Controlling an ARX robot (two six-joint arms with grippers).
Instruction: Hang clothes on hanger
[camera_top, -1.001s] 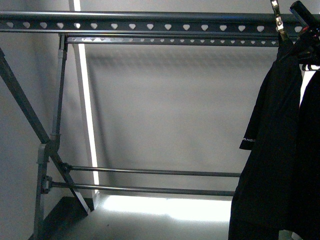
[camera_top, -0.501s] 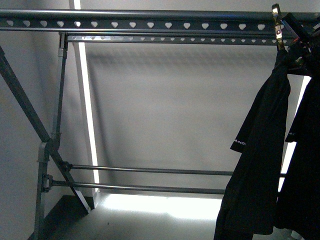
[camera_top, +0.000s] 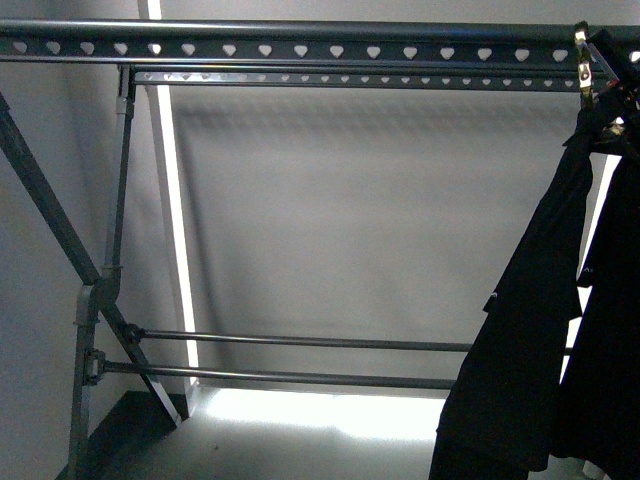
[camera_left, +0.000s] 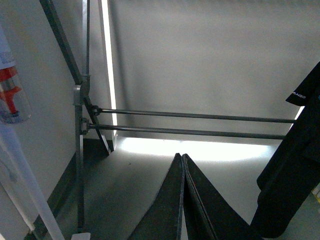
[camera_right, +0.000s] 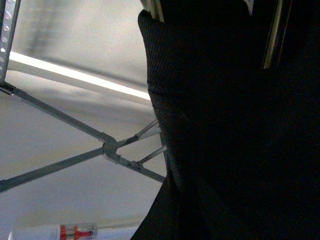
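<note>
Front view: black T-shirt (camera_top: 540, 330) dangling from bronze coat hanger (camera_top: 583, 68) at far right, shifted rightward from half a second ago. Hook right at the rack rail (camera_top: 300, 45); whether caught in a heart hole, impossible to tell, so hanging judged unfinished.

Left wrist view: left end effector (camera_left: 182, 165) pinched narrow, empty, well apart from the shirt.

Right wrist view: filled with dark cloth; right end effector hidden, grip impossible to tell.

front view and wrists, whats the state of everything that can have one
rack, standing, rail bare but for its right end
hook, up at the rail's right end; whether it is seated cannot be told
shirt, hanging below the hook, limp
left gripper, shut, empty
right gripper, beside the hook, open or shut unclear
</note>
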